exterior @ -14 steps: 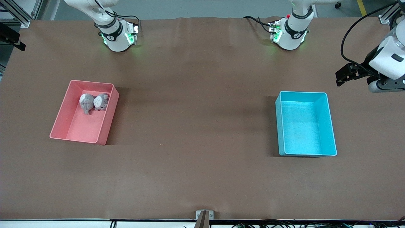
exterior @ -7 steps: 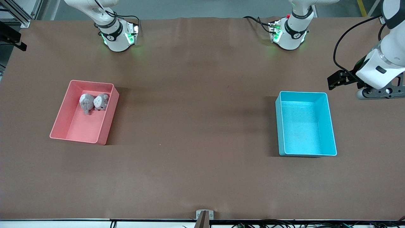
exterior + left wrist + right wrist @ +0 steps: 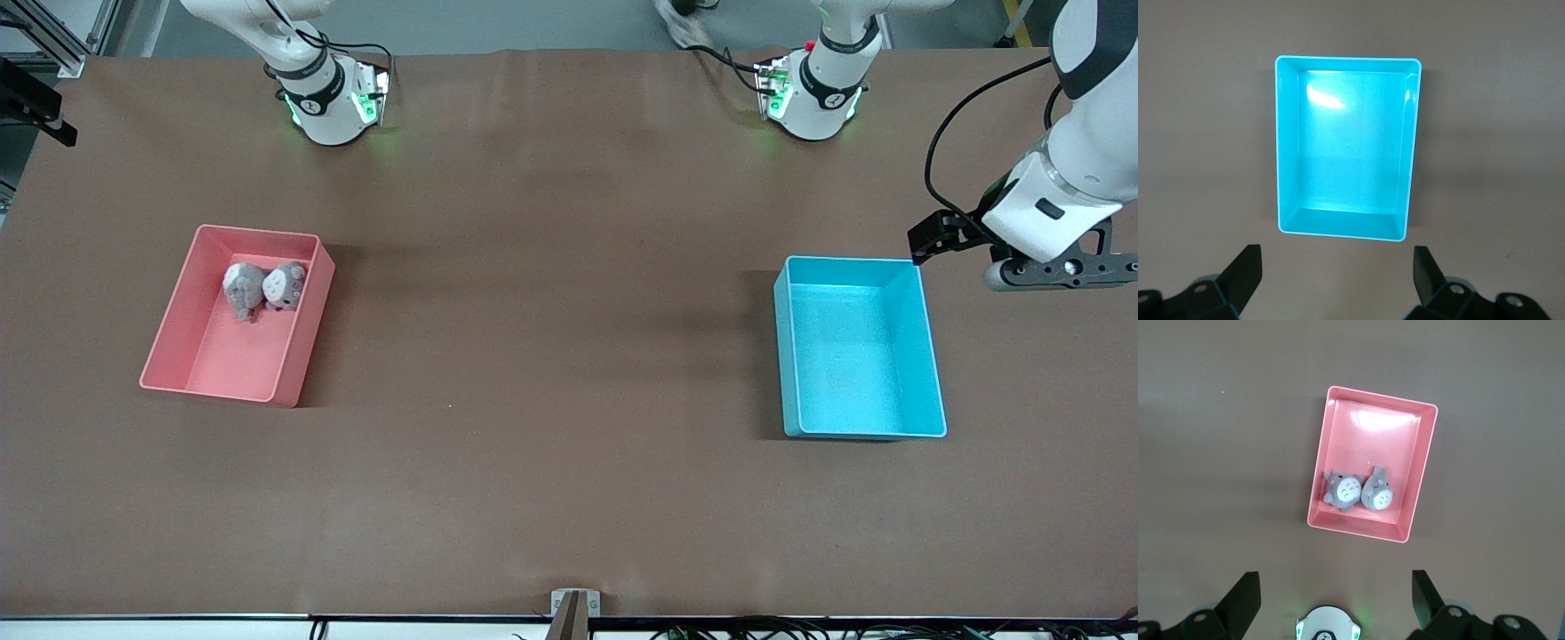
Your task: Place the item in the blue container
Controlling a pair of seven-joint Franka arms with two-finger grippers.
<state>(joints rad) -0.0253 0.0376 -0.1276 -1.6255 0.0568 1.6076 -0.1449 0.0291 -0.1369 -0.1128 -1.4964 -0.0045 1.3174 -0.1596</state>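
we see two small grey-and-white plush toys [image 3: 264, 289] lying side by side, touching, in the pink rectangular plastic bin [image 3: 200, 351] toward the right arm's end of the table, at the end of that bin farther from the front camera. the light-blue rectangular plastic container [image 3: 925, 356] sits empty toward the left arm's end, well apart from the pink bin.

our right gripper [image 3: 1331, 600] hangs high above the table with its fingers spread wide and nothing between them; in its wrist view the pink bin and both toys lie straight out ahead of the fingertips. the bin's long axis runs in line with that view's depth, and the pair of toys lies across it (so we judge a single toy must be picked off the pair).

our left gripper [image 3: 1338, 273] is likewise wide open and empty, up near the blue container's corner at the table's end. it is the nearer one to the drop spot, but the right arm is clearly nearer the toys, so we judge the pickup falls to it.
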